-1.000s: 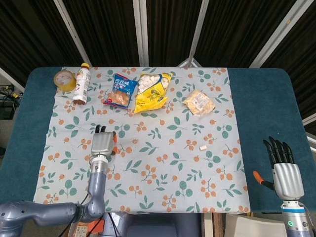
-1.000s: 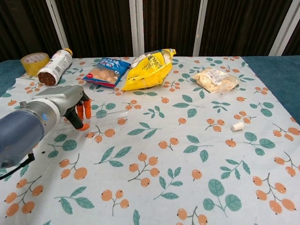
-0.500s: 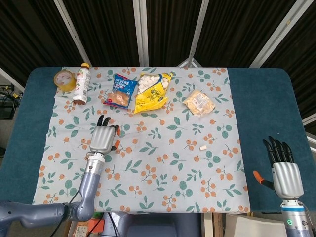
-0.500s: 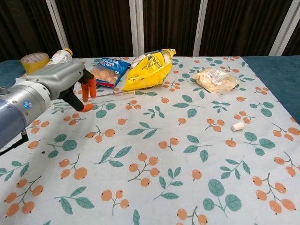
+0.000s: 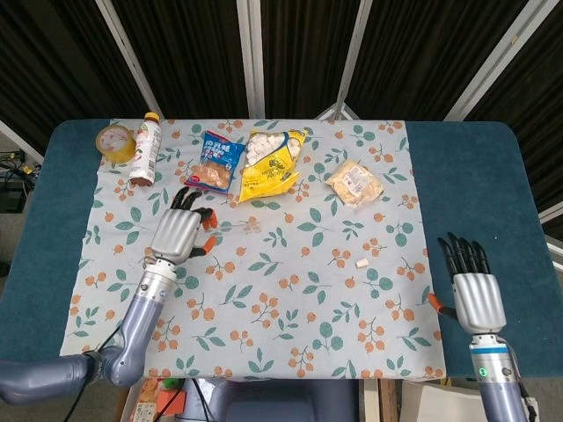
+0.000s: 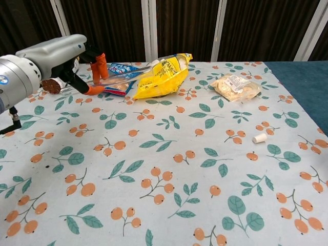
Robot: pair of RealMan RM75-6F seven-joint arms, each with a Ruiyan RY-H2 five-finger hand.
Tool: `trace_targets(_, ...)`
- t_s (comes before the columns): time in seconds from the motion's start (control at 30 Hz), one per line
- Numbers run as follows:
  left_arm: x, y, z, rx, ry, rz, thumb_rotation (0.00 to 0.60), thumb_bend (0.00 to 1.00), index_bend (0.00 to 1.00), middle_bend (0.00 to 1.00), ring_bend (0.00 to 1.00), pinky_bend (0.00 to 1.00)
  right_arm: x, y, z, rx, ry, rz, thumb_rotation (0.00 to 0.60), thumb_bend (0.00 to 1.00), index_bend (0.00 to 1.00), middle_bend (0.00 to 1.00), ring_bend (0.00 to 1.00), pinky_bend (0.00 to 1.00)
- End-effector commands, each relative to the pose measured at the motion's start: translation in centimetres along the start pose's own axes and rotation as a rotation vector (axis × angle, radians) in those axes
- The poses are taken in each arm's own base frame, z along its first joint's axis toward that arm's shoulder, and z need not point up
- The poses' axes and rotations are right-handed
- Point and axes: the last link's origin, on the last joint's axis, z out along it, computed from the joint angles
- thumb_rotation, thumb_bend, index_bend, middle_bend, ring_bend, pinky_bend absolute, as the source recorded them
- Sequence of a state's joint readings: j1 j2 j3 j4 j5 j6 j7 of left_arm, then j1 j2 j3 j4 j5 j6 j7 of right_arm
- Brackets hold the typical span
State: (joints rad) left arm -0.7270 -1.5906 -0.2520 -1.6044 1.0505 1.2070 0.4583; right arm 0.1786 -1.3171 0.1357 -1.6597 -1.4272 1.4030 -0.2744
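A table covered in dark teal cloth carries a pale tablecloth printed with orange fruit and green leaves. Behind it hang dark curtains crossed by light metal bars.

Along the far side lie one roll of yellowish tape, one bottle on its side with an orange cap, one blue snack bag, one yellow bag with white pieces showing through its clear window, and one clear packet of pale biscuit-like pieces. One small white cylinder lies alone on the cloth, well apart from the packets.

The left hand is raised above the cloth, just in front of the blue snack bag. In the chest view its orange-tipped fingers are closed on a thin clear tube, which slants upward from the hand toward the yellow bag; in the head view the tube's far end sits near the middle of the cloth, below the yellow bag. What the tube contains cannot be told.

The right hand hangs over the teal cloth at the near right edge, palm down, fingers straight and slightly spread, holding nothing. There are two hands in all, one on each arm.
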Motion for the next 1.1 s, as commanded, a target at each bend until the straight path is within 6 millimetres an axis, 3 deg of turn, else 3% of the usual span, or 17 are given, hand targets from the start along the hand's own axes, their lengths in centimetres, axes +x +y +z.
trace_targets(0.03,1.0,-0.3,0.3,-0.040,0.014,-0.031,0.600,0.77,0.64,0.64,0.14,0.00,-0.7,-1.3,1.2,0.007,-0.012,0.003,0.600,0.25,0.11,0.00,0.00,0.00)
trace_targets(0.33,2.5,-1.1,0.7,-0.089,0.036,-0.079,0.600,0.77,0.65,0.64,0.14,0.00,-3.0,-3.5,3.3,0.014,-0.070,-0.027,0.600,0.24,0.23,0.00,0.00,0.00)
trace_targets(0.5,3.2,-1.4,0.7,-0.109,0.047,-0.086,0.600,0.77,0.65,0.64,0.14,0.00,-4.2,-4.1,4.0,0.009,-0.097,-0.035,0.600,0.25,0.33,0.06,0.00,0.00)
trace_targets(0.77,3.6,-1.3,0.4,-0.134,0.047,-0.105,0.600,0.77,0.65,0.65,0.14,0.00,-6.0,-5.4,5.9,0.046,-0.127,-0.088,0.600,0.25,0.36,0.08,0.00,0.00)
trace_targets(1.1,3.9,-1.4,-0.2,-0.138,0.048,-0.118,0.600,0.77,0.65,0.65,0.14,0.00,-7.1,-5.7,8.8,0.130,-0.155,-0.209,0.600,0.25,0.42,0.11,0.00,0.00)
